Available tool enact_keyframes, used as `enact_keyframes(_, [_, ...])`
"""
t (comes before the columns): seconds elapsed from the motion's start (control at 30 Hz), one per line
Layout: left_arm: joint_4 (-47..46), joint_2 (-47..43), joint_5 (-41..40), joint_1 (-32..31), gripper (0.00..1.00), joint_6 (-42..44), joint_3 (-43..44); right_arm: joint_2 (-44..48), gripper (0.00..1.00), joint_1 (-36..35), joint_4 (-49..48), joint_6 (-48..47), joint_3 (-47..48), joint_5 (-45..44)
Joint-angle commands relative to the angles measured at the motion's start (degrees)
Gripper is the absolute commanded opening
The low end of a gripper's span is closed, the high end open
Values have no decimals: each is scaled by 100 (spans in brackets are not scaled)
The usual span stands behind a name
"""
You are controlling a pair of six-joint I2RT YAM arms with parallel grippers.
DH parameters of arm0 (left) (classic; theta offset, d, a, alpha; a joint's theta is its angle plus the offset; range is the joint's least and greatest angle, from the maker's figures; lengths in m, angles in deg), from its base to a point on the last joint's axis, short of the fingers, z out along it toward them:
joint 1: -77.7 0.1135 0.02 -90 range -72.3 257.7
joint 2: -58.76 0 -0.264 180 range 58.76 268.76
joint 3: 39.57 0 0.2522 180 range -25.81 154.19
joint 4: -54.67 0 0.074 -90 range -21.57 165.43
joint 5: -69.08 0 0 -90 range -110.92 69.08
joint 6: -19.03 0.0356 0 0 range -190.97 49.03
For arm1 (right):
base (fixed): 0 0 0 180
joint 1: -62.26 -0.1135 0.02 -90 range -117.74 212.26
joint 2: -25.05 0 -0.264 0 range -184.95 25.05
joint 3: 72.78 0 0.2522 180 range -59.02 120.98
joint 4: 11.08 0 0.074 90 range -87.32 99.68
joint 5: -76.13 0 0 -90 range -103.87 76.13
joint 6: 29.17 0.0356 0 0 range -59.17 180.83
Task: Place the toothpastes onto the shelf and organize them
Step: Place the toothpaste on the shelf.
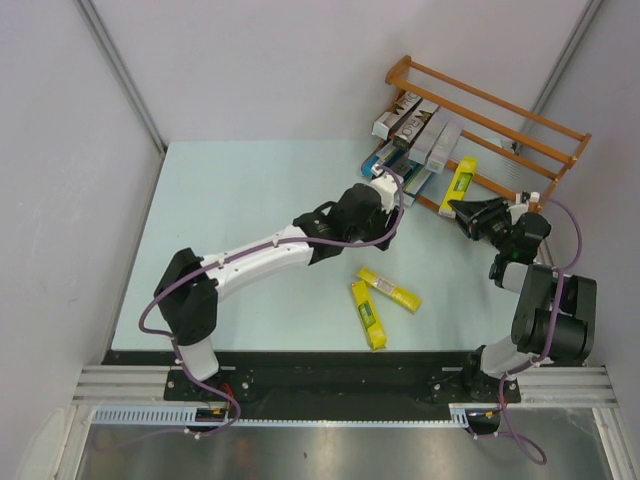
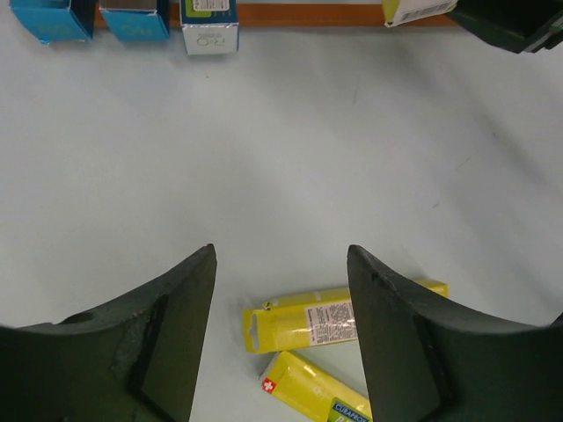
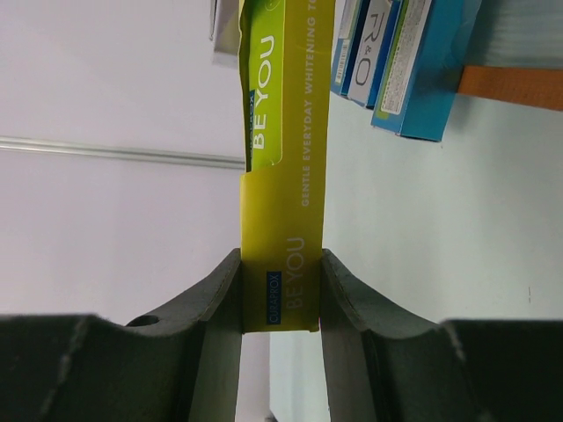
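Note:
The orange-brown shelf [image 1: 500, 120] stands at the far right corner of the table. Several silver and blue toothpastes [image 1: 415, 135] lie side by side on its left part. My right gripper [image 1: 472, 212] is shut on the end of a yellow toothpaste [image 1: 460, 178] and holds it at the shelf's front, beside the blue cartons [image 3: 413, 70]. The right wrist view shows the jaws [image 3: 281, 290] clamping the yellow carton [image 3: 283, 176]. Two more yellow toothpastes [image 1: 390, 289] [image 1: 368, 314] lie on the table. My left gripper [image 1: 365, 215] is open and empty above the table, the two cartons [image 2: 308, 323] [image 2: 308, 387] below its fingers [image 2: 281, 264].
The pale table [image 1: 250, 220] is enclosed by grey walls at the left and back. The left arm stretches diagonally across the middle of the table. In the left wrist view the carton ends [image 2: 132, 22] and the shelf's orange rail [image 2: 299, 13] line the top edge.

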Motion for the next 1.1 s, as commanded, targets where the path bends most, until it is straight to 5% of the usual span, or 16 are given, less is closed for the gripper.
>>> enact_keyframes(0.0, [-312,214,327,-28,64,123,464,-324,31,35,-797,329,404,33])
enact_keyframes(0.77, [-224,1260,873,-37,61,96,1748,-1608,33,43,-1746,1366,1230,103])
enact_keyframes(0.93, [21,1647,820,-36,49,96,2545,-1951,34,35,-2160,1762,1432,94])
enact_keyframes(1.07, [346,2209,820,-37,28,87,3425,-2013,39,43,-2125,1780,1476,86])
